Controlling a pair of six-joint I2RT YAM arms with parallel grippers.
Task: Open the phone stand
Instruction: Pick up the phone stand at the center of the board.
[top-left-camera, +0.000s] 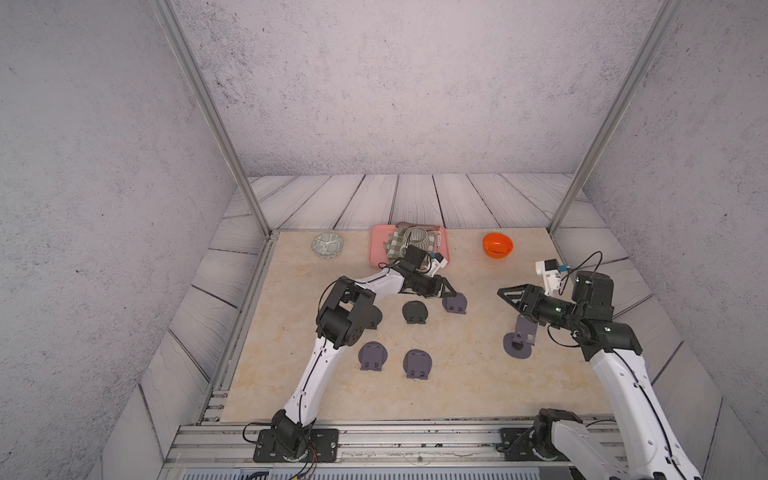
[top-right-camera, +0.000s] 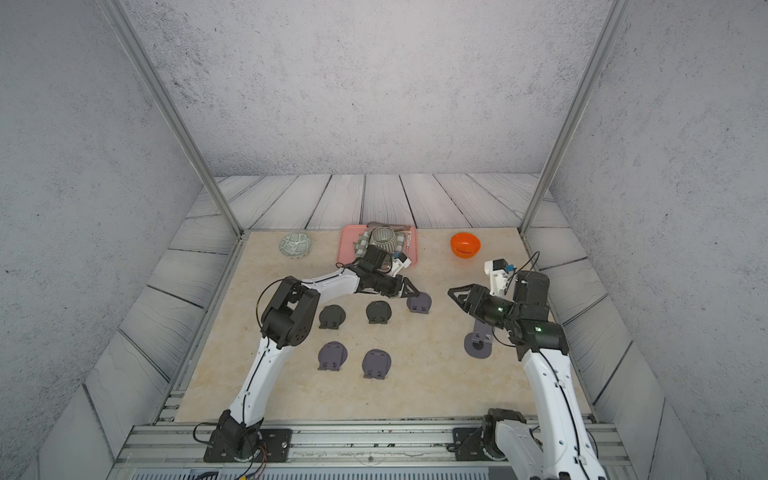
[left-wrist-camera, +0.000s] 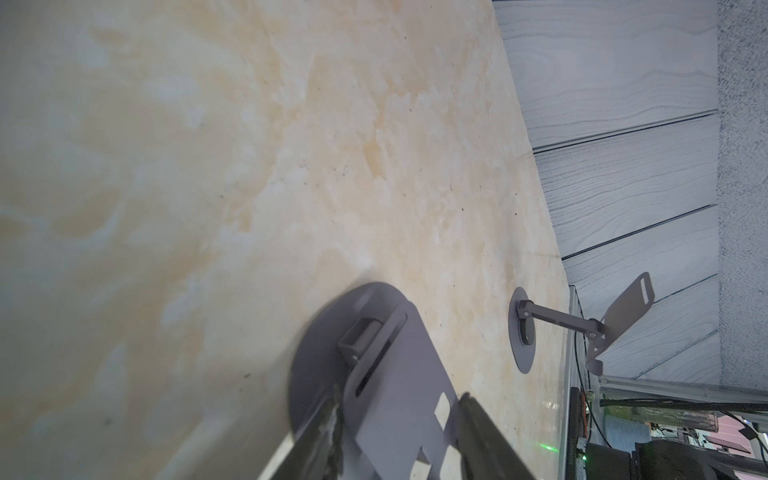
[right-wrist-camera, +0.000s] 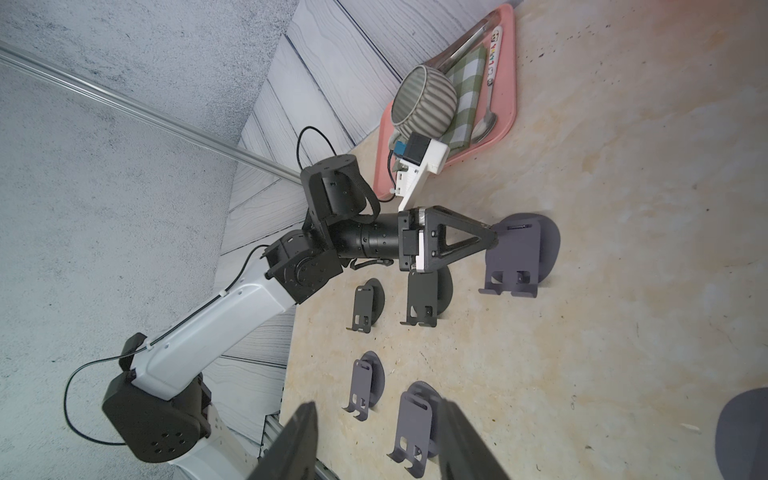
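Left wrist view: my left gripper is open around the plate of the phone stand, mid-bench near the pink tray. I'd swing the plate up slowly about its hinge and keep the disc flat. The right gripper hangs parted and empty.

Bright, even light; wrist-cam foregrnd blurred (edges warped).
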